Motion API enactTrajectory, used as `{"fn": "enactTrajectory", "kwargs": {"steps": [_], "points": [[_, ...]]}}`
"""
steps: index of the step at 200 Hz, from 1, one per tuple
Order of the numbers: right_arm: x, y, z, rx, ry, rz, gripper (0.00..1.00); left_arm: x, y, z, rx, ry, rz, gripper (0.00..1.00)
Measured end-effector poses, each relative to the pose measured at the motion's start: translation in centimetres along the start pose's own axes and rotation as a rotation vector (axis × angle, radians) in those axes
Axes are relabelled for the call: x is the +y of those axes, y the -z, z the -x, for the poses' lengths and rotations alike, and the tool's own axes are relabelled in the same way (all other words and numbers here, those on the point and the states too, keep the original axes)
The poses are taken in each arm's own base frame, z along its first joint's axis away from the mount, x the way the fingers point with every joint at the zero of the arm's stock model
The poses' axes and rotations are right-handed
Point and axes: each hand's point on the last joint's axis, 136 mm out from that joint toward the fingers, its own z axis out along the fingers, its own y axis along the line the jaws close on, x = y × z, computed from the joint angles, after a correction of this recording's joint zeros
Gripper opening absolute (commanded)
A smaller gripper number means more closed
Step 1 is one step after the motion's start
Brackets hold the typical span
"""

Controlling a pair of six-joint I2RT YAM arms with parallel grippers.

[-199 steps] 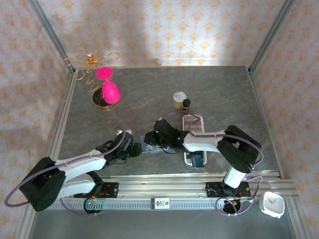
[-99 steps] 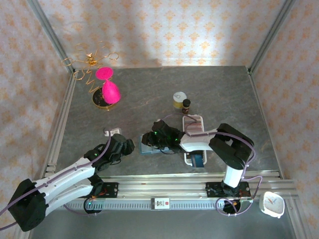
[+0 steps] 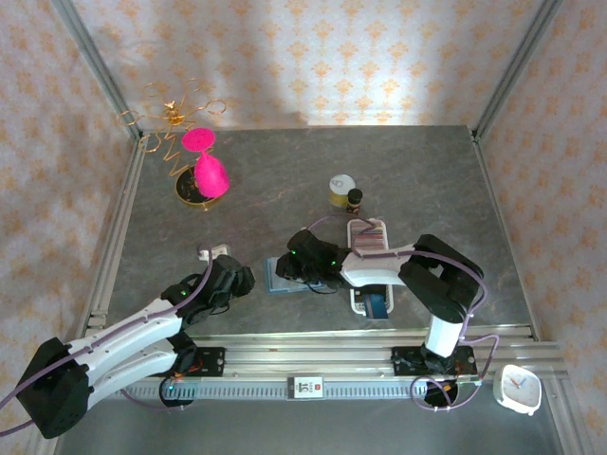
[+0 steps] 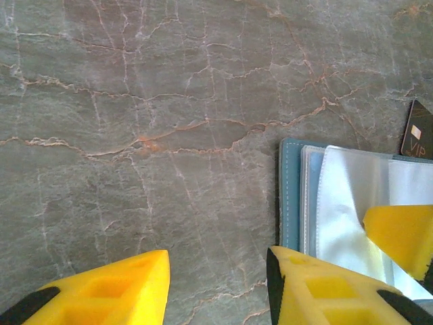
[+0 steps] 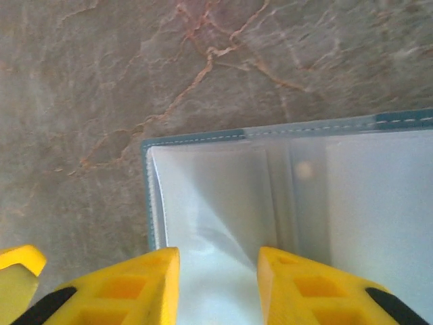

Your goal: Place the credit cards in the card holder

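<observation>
Yellow right claw [image 5: 218, 265] ajar over wallet [image 5: 358, 189]

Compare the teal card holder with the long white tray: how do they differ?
The card holder is teal and short; the tray is white, long and narrow. The card holder lies open, showing clear sleeves; the tray holds cards in its slots. The right gripper is over the card holder, not the tray. Both rest on the table.
</observation>
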Motion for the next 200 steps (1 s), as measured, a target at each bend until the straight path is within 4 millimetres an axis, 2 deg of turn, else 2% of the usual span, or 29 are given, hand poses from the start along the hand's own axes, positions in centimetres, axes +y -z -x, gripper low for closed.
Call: {"fn": "enactTrajectory", "kwargs": {"steps": [31,71,137,170,200], "points": [[-0.7,0.0,-0.1,-0.002,0.017,-0.04,0.35,-0.3,0.1,0.2,-0.002,0.0,-0.003,0.45],[-0.2,-0.1,-1.2,0.002,0.025,-0.033,0.36,-0.7,0.1,0.5,-0.004,-0.006,-0.005,0.45],[2.2,-0.1,-5.1,0.057,0.019,0.021,0.37,-0.8,0.0,0.4,0.011,-0.013,-0.011,0.45],[2.9,-0.1,-5.0,0.049,-0.001,0.046,0.39,-0.6,0.0,0.6,0.005,-0.011,-0.004,0.46],[5.2,0.1,-4.5,0.039,-0.015,0.146,0.4,-0.8,0.2,1.3,-0.008,-0.001,-0.006,0.49]]}}
